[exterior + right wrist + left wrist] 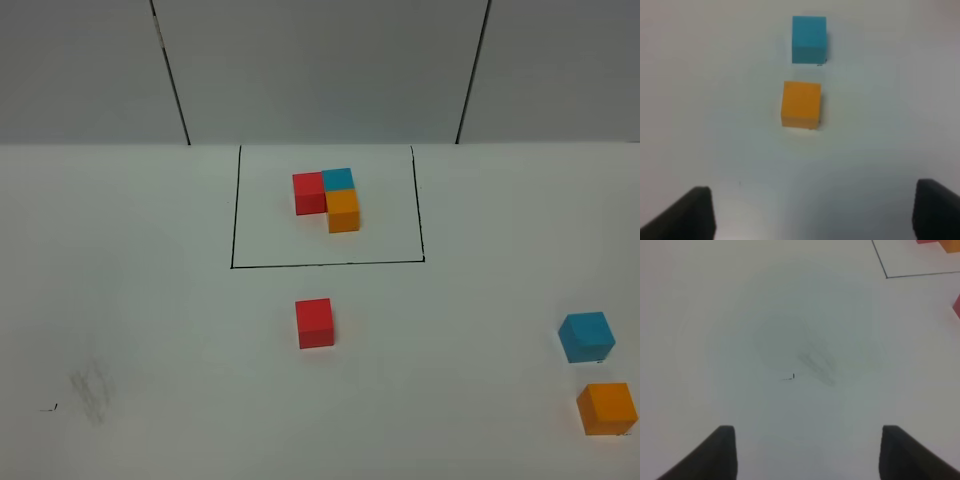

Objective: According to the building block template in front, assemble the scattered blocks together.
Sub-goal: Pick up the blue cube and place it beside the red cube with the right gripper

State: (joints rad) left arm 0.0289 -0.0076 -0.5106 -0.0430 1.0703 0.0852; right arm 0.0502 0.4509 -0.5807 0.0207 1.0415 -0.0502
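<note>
White counter (pixel 130 300), template at the back, three loose cubes, both tools empty.

A thin black outline (pixel 325 265) frames the building block template (pixel 330 200) at the counter's far middle: red and blue in a row, orange in front of the blue. The left tool (pixel 809 452) and the right tool (pixel 815 210) each hover with fingers spread apart and nothing between them. The red cube (pixel 314 323) sits just in front of the outline. The blue cube (pixel 587 336) and the orange cube (pixel 607 408) lie near each other at the right edge, not touching.
</note>
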